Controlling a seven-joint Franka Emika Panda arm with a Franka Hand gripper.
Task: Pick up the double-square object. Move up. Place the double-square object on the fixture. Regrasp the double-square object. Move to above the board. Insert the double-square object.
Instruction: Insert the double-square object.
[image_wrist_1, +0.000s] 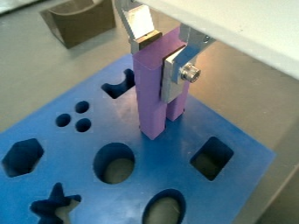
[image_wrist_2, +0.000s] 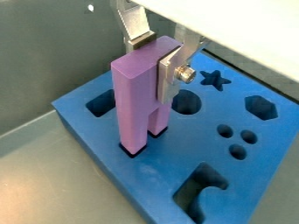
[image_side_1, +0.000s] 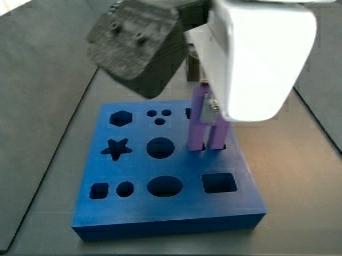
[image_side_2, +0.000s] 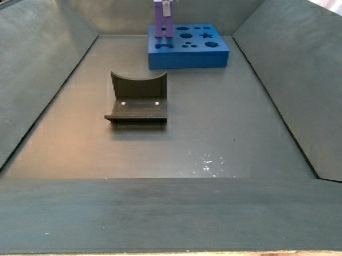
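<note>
The light-purple double-square object (image_wrist_1: 158, 87) stands upright on the blue board (image_wrist_1: 152, 157), its two prongs pointing down. In a wrist view the block (image_wrist_2: 135, 101) meets the board (image_wrist_2: 128, 175) at a dark cut-out near the board's edge, with the prong tips just inside it. My gripper (image_wrist_1: 160, 57) is shut on the block's upper part, one silver finger (image_wrist_2: 167, 68) flat against its side and the other behind its top edge. In both side views the purple block (image_side_1: 203, 125) (image_side_2: 162, 12) rises from the board (image_side_1: 134, 170) (image_side_2: 187, 55).
The olive-brown fixture (image_side_2: 136, 100) sits on the grey floor well apart from the board, also showing behind the gripper (image_wrist_1: 76, 22). Sloping grey walls enclose the bin. The white wrist housing (image_side_1: 254, 60) partly hides the fingers in a side view.
</note>
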